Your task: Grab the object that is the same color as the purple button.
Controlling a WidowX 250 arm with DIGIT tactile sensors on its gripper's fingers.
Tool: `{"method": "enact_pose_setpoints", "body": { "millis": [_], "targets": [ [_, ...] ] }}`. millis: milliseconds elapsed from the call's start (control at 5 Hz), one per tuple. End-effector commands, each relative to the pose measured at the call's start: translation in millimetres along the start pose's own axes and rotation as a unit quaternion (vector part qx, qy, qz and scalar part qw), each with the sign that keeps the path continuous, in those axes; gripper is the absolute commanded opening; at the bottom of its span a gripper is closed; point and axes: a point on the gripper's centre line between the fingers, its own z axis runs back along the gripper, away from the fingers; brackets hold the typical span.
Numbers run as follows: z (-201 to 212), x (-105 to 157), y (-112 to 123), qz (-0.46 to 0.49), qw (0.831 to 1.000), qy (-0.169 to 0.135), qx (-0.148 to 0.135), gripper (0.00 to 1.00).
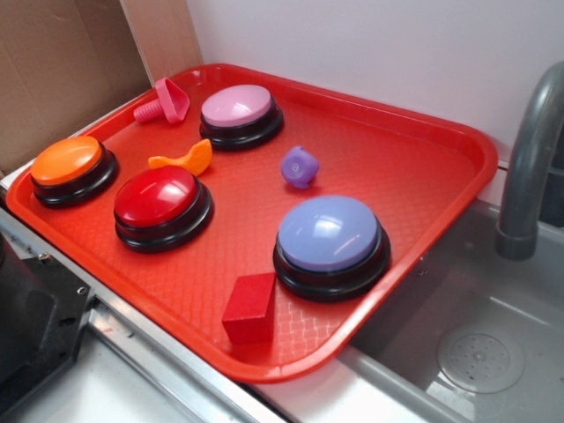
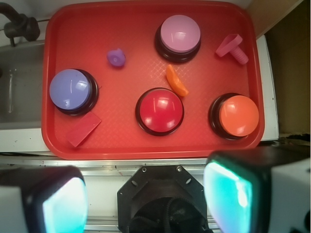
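A: Plainly, the reach has not begun. In the wrist view the gripper point(image 2: 146, 201) sits at the bottom edge, off the red tray point(image 2: 146, 14), with its two fingers point(image 2: 238, 194) spread wide and nothing between them.

B: Location of the target?

A: The object point(image 2: 116, 58) lies on the tray at about ten o'clock from the tray's centre in the wrist view, well apart from everything else. The purple button point(image 2: 72, 90) sits at roughly eight o'clock from it.

B: Tray contents?

A: Four dome buttons: purple, pink button point(image 2: 180, 35), red button point(image 2: 159, 110) and orange button point(image 2: 238, 115). Also a red block point(image 2: 83, 129) just beside the purple button, an orange curved piece point(image 2: 176, 80) between the pink and red buttons, and a pink funnel toy point(image 2: 231, 47) near the two o'clock corner. Outside the tray, the exterior view shows a sink point(image 1: 476, 352) with a grey faucet point(image 1: 529, 167).

B: Risks?

A: In my judgement, three. The colour match could draw the descent onto the purple button itself. The object is small and rounded, so an off-centre close may squirt it across the tray. The textured tray floor looks shallow, so too deep an approach would drive the fingertips into it.
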Motion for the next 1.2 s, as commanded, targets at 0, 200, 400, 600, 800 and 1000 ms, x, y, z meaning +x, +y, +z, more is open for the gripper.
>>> {"method": "enact_pose_setpoints", "body": {
  "millis": [0, 200, 400, 600, 800, 1000],
  "targets": [
    [0, 0, 0, 0.000, 1.000, 0.000, 0.000, 1.00],
    [-14, 23, -5, -0.020, 0.998, -0.046, 0.023, 1.00],
    [-28, 47, -10, -0.058, 0.996, -0.063, 0.028, 1.00],
    [-53, 77, -13, -0.068, 0.995, -0.061, 0.027, 1.00],
    [-78, 99, -16, -0.073, 0.995, -0.067, -0.002, 1.00],
    [-119, 121, -20, -0.045, 0.997, -0.056, 0.007, 1.00]
  ]
}}
